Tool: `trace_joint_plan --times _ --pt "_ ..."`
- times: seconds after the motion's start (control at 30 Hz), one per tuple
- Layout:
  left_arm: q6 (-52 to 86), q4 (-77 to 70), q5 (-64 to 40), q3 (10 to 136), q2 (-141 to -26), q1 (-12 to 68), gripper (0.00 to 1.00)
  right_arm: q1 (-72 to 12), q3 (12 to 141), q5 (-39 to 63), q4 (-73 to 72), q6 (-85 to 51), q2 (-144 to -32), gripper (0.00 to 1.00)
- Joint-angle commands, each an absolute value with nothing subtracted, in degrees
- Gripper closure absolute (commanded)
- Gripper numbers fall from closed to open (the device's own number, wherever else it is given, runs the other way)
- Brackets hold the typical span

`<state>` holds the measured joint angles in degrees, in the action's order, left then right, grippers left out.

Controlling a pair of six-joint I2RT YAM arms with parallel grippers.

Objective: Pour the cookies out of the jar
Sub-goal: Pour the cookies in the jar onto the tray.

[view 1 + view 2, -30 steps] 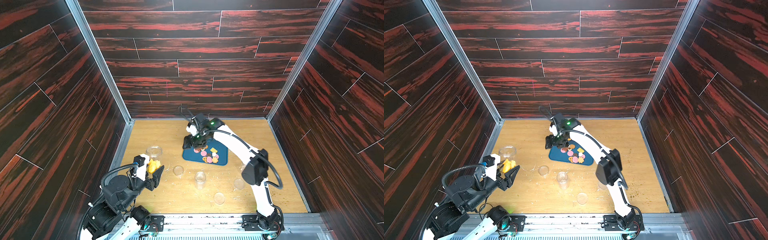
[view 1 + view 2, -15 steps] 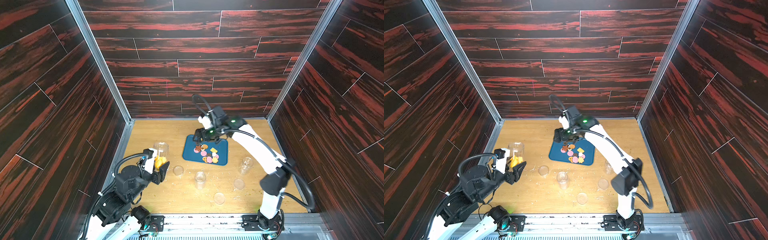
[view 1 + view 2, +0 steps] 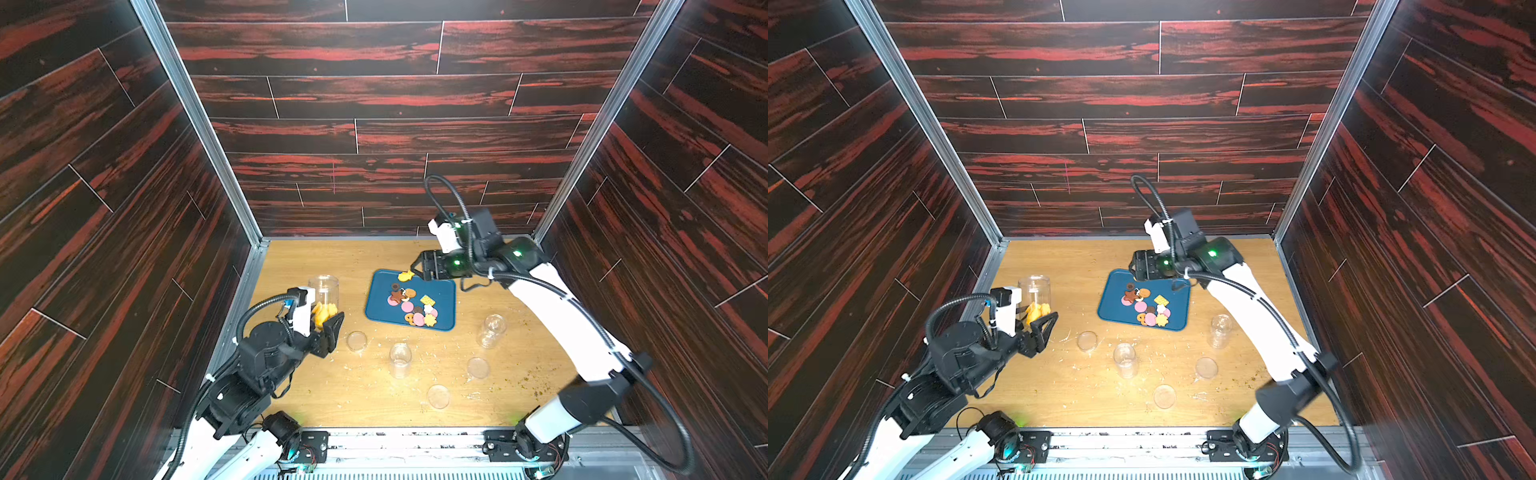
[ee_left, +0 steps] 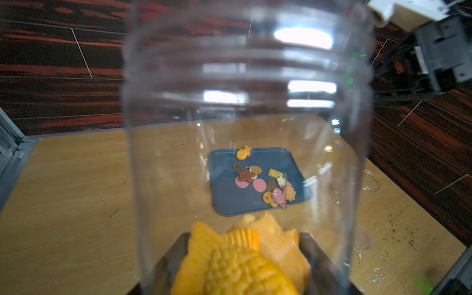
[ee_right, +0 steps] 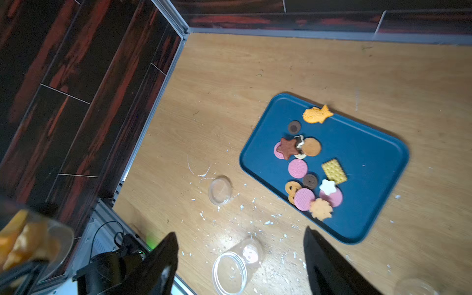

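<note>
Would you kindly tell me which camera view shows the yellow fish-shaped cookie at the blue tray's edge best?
The right wrist view: the yellow fish-shaped cookie lies sharp and unobstructed at the blue rectangular tray's edge. The left wrist view shows it small through the clear plastic jar. A top view shows only a tiny yellow speck.

Clear glossy plastic jar [image 4: 242, 102], matt wooden table [image 3: 316, 395]
</note>
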<state>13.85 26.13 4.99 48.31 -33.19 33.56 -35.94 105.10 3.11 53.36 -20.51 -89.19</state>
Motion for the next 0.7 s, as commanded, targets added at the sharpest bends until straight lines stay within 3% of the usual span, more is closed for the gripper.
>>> trace_joint_plan --times 0.0,0.4,0.67 --pt "15.66 22.78 5.36 50.31 -35.29 33.74 0.46 -35.28 102.52 0.96 50.84 -18.7 -83.95 0.19" --pt "11.76 21.64 4.03 54.01 -41.71 33.75 0.45 -34.11 89.49 -4.12 43.86 -19.07 -69.28 0.16" --pt "6.62 30.06 3.02 61.83 -48.16 33.71 0.44 -31.72 85.76 -3.58 47.71 -18.59 -67.41 0.16"
